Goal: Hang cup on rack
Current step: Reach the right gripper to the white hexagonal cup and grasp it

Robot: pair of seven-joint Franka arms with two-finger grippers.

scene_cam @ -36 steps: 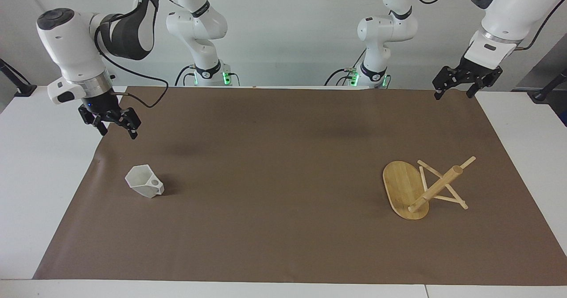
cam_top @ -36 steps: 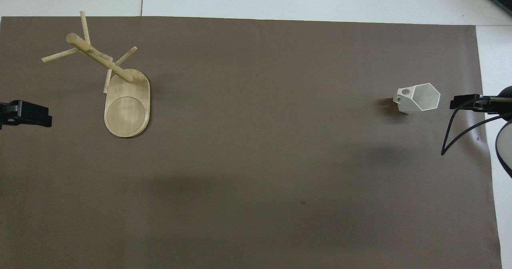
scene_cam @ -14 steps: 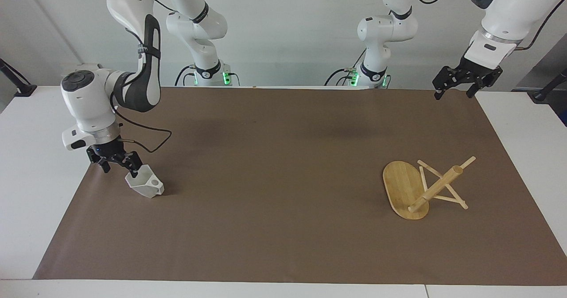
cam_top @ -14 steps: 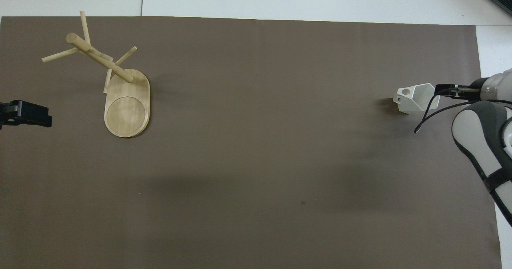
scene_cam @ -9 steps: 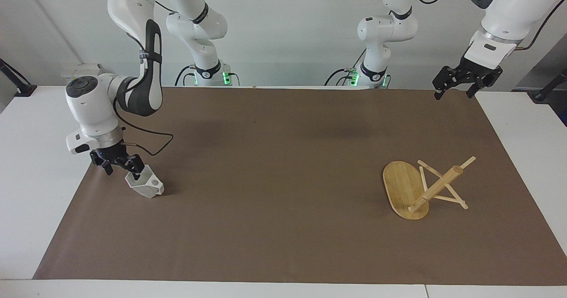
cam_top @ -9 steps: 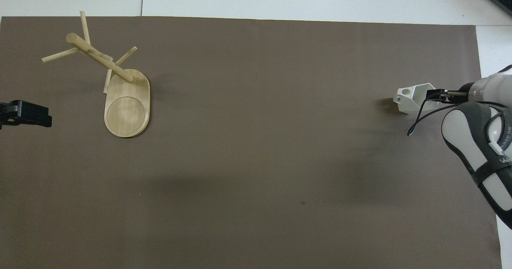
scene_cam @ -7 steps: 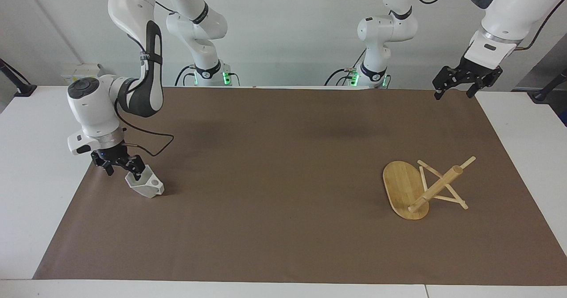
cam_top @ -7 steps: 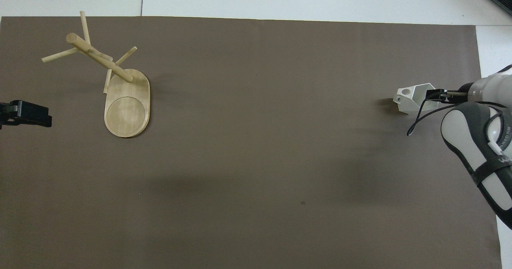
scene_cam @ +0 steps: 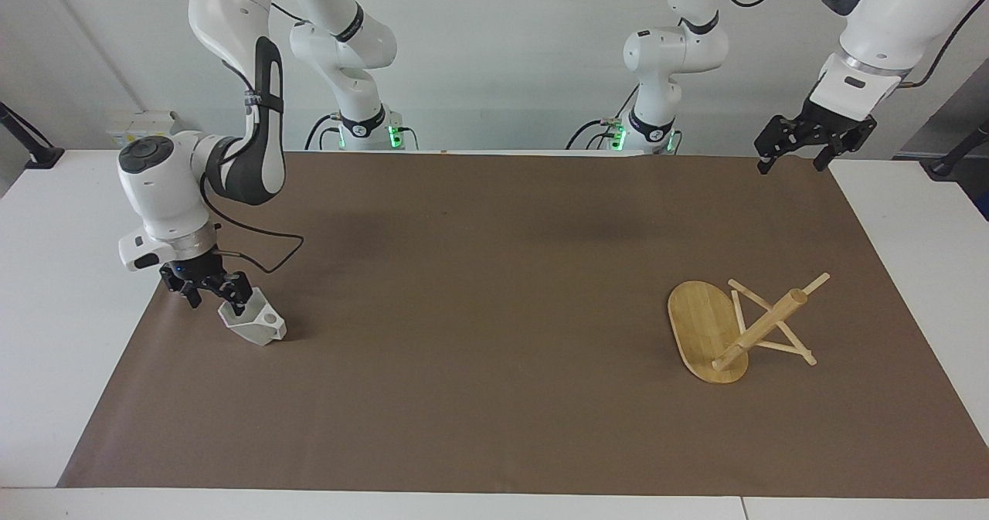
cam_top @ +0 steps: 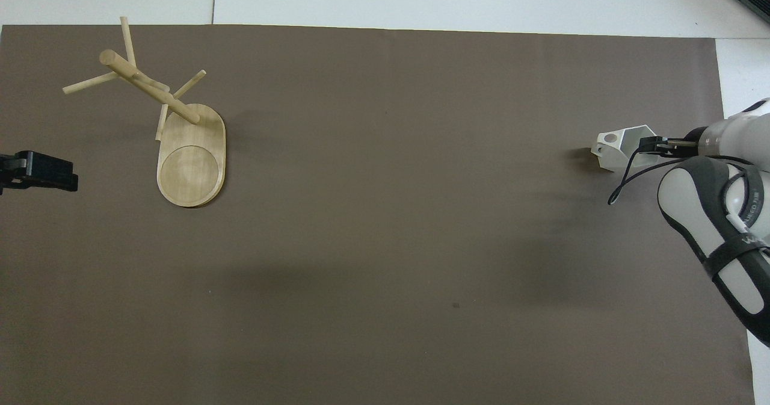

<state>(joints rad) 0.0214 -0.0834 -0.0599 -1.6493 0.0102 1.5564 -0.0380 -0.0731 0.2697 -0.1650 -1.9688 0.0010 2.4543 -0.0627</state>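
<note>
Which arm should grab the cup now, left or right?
Right. The right gripper is already down at the cup's rim, one finger inside the mouth. The left gripper waits raised at the left arm's end of the table, nearer the upright rack.

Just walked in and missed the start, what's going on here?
The right arm's tool is down at the mouth of the white cup, one finger inside the rim; the cup sits on the brown mat. The wooden rack stands toward the left arm's end, bare. The left tool waits, raised over the mat's edge.
</note>
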